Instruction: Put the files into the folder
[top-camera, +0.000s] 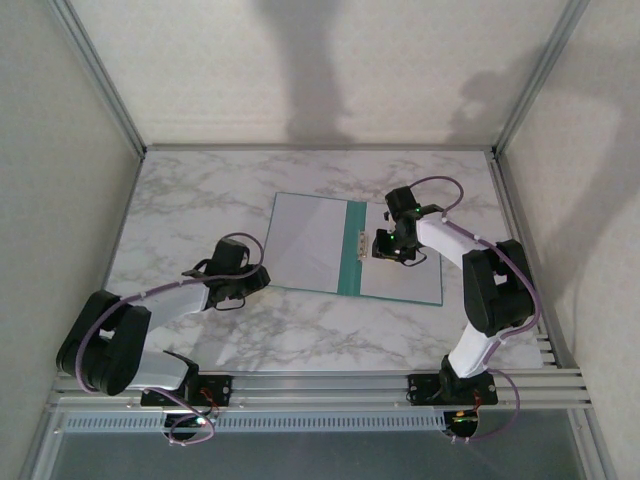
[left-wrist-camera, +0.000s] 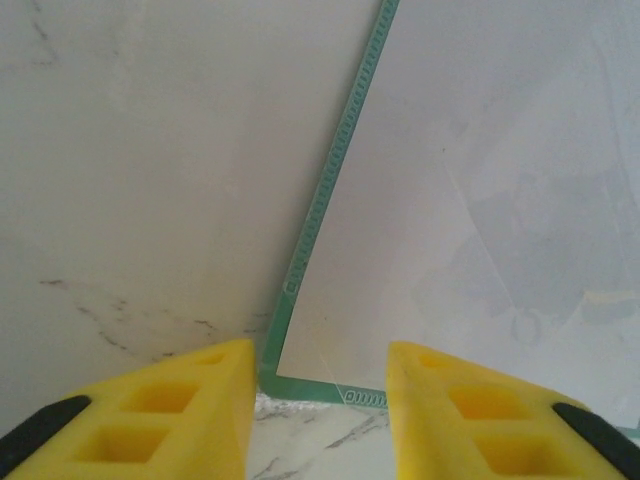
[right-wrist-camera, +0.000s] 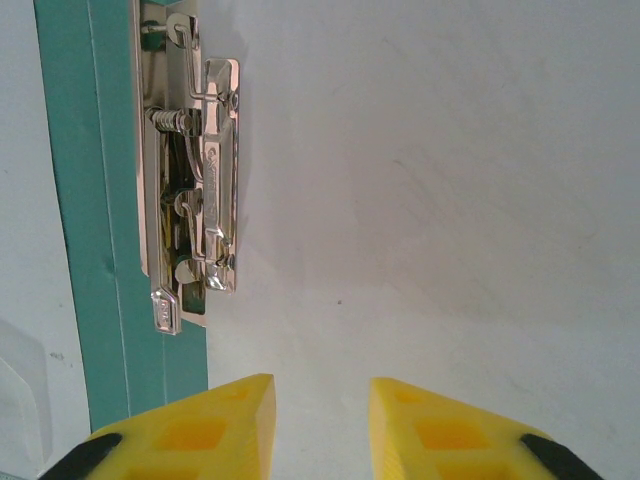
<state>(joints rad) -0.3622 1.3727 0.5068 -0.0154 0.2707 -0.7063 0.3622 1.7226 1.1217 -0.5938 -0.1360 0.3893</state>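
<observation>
Folder (top-camera: 349, 255) lies open on the bench (top-camera: 200, 190) for filing; left tool (left-wrist-camera: 320, 350) at its near-left corner, right tool (right-wrist-camera: 320, 385) by the clip (right-wrist-camera: 190, 200), both part-open, empty.

One folder (top-camera: 348, 255) is counted, laid open in two leaves, with one metal clip (right-wrist-camera: 190, 200) fixed by its fold. White files (right-wrist-camera: 430, 200) are seen on it, but the number of sheets cannot be told. Two arms are counted. Four yellow fingers are counted: two left fingers (left-wrist-camera: 190, 400) and two right fingers (right-wrist-camera: 210, 425). One marble bench (top-camera: 200, 200) is counted.
</observation>
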